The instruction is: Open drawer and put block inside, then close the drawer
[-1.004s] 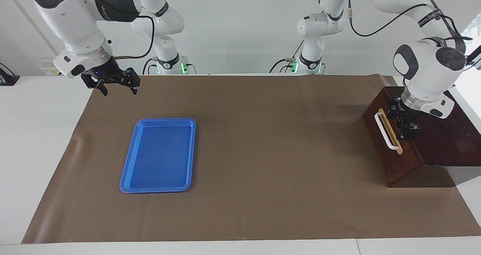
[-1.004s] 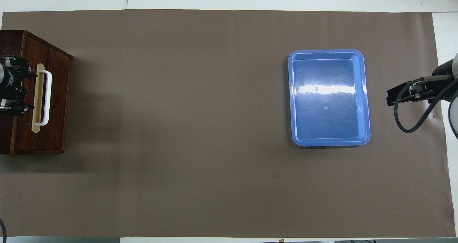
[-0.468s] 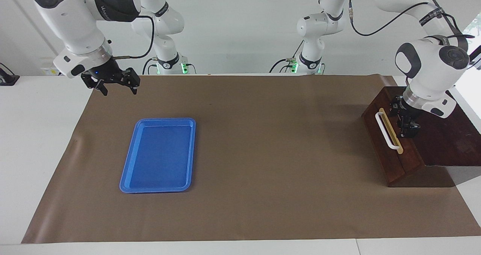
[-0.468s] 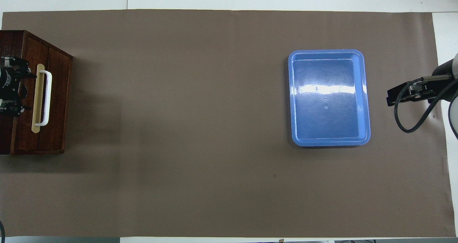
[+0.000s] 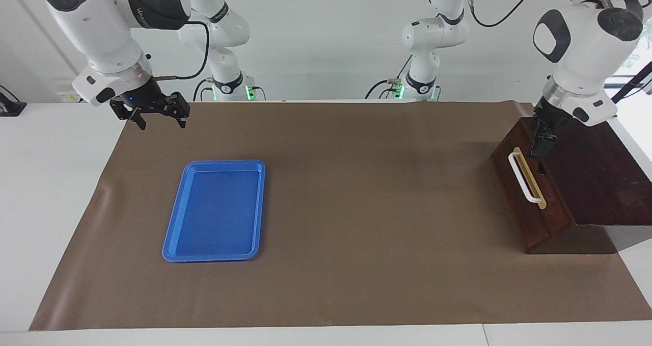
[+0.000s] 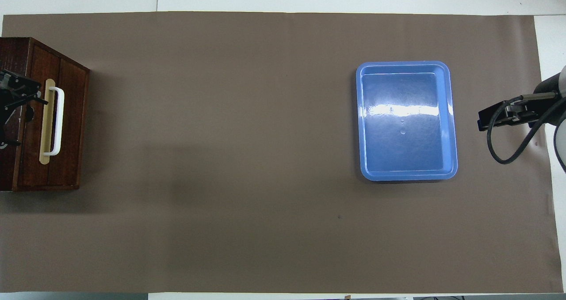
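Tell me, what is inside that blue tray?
Nothing that shows: the blue tray has only a bare, shiny floor. The closed drawer hides whatever lies inside it.

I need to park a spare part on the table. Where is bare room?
The brown mat lies bare between the blue tray and the wooden drawer box. It is crowded only at the box, under the left gripper.

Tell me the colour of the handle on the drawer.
White, a bar handle on a tan strip across the reddish-brown drawer. It shows best in the overhead view.
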{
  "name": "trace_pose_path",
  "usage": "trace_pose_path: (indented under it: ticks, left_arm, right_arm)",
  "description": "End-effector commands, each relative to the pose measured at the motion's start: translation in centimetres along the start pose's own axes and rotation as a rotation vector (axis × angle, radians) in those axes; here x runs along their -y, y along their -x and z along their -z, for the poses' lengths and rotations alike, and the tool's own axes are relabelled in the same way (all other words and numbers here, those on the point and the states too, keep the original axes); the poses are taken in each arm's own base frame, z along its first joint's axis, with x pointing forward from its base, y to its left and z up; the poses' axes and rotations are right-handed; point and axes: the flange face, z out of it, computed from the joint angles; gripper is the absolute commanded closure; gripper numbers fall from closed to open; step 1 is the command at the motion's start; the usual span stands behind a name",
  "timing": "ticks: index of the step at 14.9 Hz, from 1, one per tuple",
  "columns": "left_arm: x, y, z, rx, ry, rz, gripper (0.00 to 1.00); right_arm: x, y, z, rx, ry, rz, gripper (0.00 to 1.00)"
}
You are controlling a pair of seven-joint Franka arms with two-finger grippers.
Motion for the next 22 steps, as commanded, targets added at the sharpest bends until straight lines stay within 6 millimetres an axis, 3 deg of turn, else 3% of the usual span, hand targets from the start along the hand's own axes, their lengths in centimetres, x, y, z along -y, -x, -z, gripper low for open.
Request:
trace_pose_path:
  ticks: [1,7,10,11,12,22]
  left_arm:
    - [0.7,2.4,1.4,0.083,0.022,-0.236,0.0]
    - [1.0,5.2,0.8,0.203,0.004,-0.831,0.0]
    - [-0.3,5.5,1.7,0.186,0.019,-0.89,0.0]
    - [-0.6,4.9,2.8,0.165,0.034,-0.887,0.0]
    - [-0.9,4.1,2.6,0.169,0.028,-0.884,0.0]
    - [-1.2,6.1,3.6,0.169,0.031,-0.966,0.0]
  right_arm:
    - [-0.2,0.5,0.1,0.005,0.012,0.01,0.0]
    - [-0.3,0.5,0.1,0.007,0.012,0.01,0.0]
    - [-0.3,0.5,0.1,0.007,0.012,0.01,0.0]
    - [-0.3,0.5,0.1,0.006,0.012,0.008,0.0]
    - [-0.3,0.5,0.1,0.006,0.012,0.01,0.0]
    - [-0.2,0.5,0.1,0.005,0.012,0.011,0.0]
